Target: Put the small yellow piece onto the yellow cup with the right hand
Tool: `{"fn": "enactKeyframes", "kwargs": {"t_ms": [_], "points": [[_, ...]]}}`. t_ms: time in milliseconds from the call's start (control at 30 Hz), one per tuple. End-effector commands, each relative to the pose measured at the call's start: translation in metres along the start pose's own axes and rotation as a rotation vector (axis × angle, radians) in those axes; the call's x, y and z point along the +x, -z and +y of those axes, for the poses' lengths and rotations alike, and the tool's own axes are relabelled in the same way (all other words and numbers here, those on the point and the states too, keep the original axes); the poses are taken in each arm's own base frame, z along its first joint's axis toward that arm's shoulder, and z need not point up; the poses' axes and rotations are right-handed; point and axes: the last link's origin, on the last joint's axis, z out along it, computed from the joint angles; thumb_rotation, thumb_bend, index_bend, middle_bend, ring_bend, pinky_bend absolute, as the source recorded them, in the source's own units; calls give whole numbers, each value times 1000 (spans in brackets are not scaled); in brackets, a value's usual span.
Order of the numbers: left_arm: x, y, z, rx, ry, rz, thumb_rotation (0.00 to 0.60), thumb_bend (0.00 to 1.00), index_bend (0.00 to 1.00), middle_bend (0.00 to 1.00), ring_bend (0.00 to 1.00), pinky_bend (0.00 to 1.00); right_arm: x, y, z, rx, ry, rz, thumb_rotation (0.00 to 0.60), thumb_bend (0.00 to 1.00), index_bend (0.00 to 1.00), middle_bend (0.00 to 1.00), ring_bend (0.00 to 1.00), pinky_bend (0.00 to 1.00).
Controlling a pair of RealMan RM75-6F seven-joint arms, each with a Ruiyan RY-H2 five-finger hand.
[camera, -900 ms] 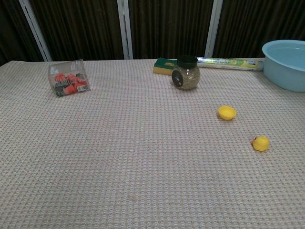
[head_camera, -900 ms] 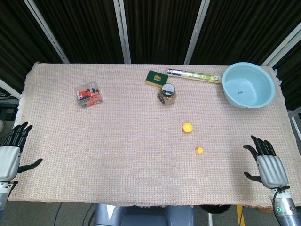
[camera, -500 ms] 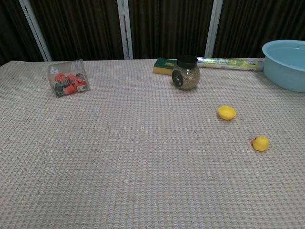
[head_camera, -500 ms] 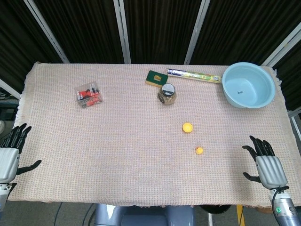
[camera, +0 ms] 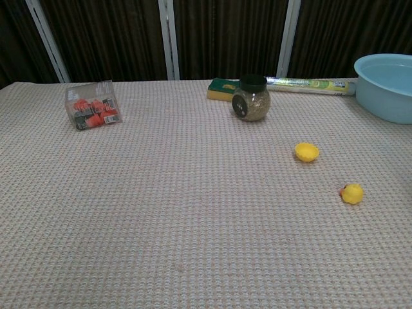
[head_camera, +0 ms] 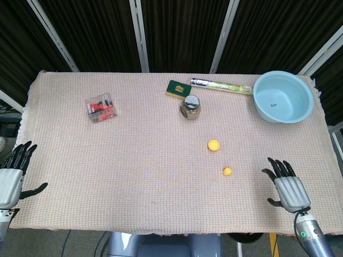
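Small yellow piece point(head_camera: 227, 171), rounded, rests on the woven cloth point(head_camera: 144, 160) lower right of centre, apart from the round yellow cup point(head_camera: 214, 144) above-left. Right hand point(head_camera: 286, 187), grey-backed, dark fingers spread, empty, lower right. Left hand point(head_camera: 12, 176) splayed, empty, lower left edge.

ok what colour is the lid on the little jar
Black, on the jar of brownish contents; clearest in the chest view.

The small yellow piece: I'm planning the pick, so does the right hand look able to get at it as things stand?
Probably yes. The right hand is open, and only bare cloth lies between it and the small yellow piece; the yellow cup sits apart, farther back.
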Motion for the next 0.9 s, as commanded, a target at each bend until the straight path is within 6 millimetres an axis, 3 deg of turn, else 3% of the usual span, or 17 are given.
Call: {"fn": "enactKeyframes", "kwargs": {"t_ms": [33, 367, 567, 900], "points": [[-2, 1, 1, -9, -13, -9, 600, 0, 0, 0, 0, 199, -19, -19, -17, 0, -12, -41, 600, 55, 224, 0, 0, 0], [-2, 2, 2, -24, -21, -4, 600, 0, 0, 0, 0, 199, -43, -64, -45, -58, -103, -67, 600, 85, 233, 0, 0, 0], [-3, 3, 2, -29, -28, -5, 600, 0, 0, 0, 0, 199, -38, -86, -54, -65, -108, -48, 600, 85, 237, 0, 0, 0], [-5, 6, -3, -5, -16, -22, 600, 0, 0, 0, 0, 199, -23, -96, -83, -35, -109, -27, 600, 85, 264, 0, 0, 0]]}}
